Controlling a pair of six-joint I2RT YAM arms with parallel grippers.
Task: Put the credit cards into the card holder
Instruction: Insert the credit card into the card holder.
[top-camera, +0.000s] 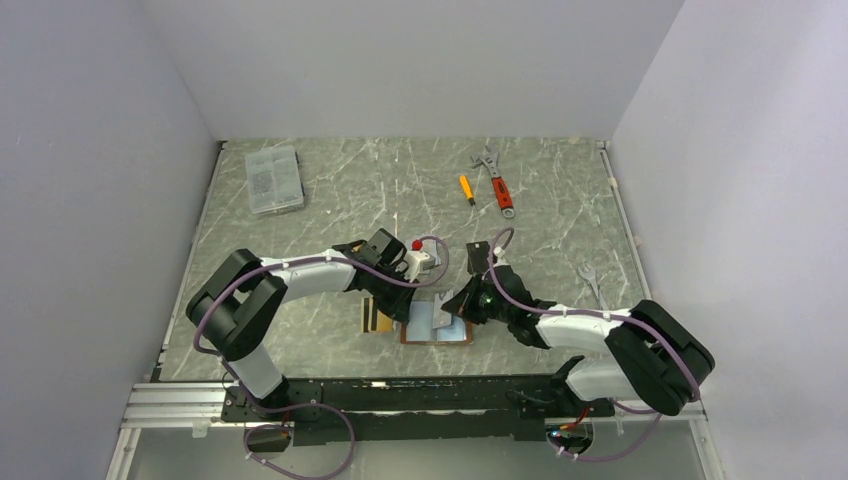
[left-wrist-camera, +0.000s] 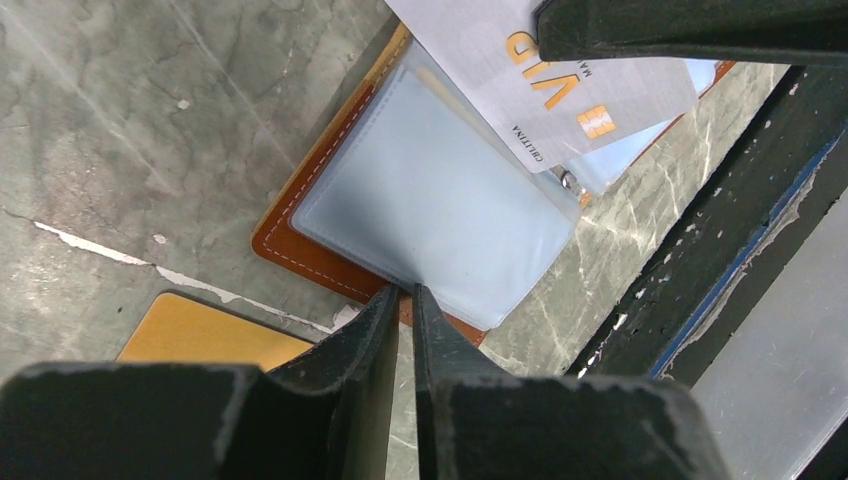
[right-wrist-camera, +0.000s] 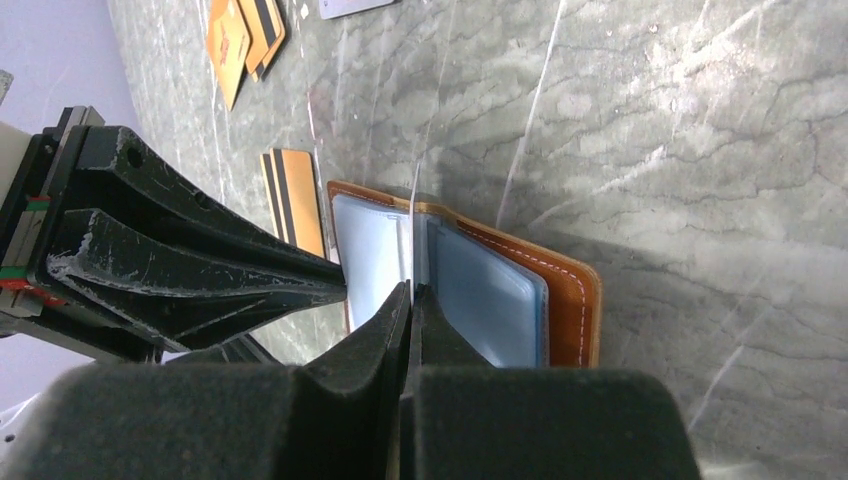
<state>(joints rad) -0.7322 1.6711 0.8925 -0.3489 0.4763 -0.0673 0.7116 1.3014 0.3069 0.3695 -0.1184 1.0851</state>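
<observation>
Left fingers (left-wrist-camera: 402, 297): narrowed to a thin slit, the tips nipping the near edge of a clear sleeve of the card holder (left-wrist-camera: 280, 243). The holder lies open and flat on the table (left-wrist-camera: 120, 130) straight ahead of these tips, leather down and sleeves up.

Right fingers (right-wrist-camera: 410, 292): pressed fully together, pinching a silver-grey card (left-wrist-camera: 530, 95) with gold print. In my right wrist view the card is edge-on, a pale line running forward from the tips over the holder's middle fold. In my left wrist view it slants across the far side of the sleeve I am nipping, its lower corner over the sleeve's far edge. I cannot tell whether that corner is inside a pocket.

Gold card with black stripes (right-wrist-camera: 295, 195): flat on the table, just beside the holder, close to my left tips and on the far side of the holder from my right tips.

Orange cards (right-wrist-camera: 240, 35): overlapping on the table, well beyond the striped one.
</observation>
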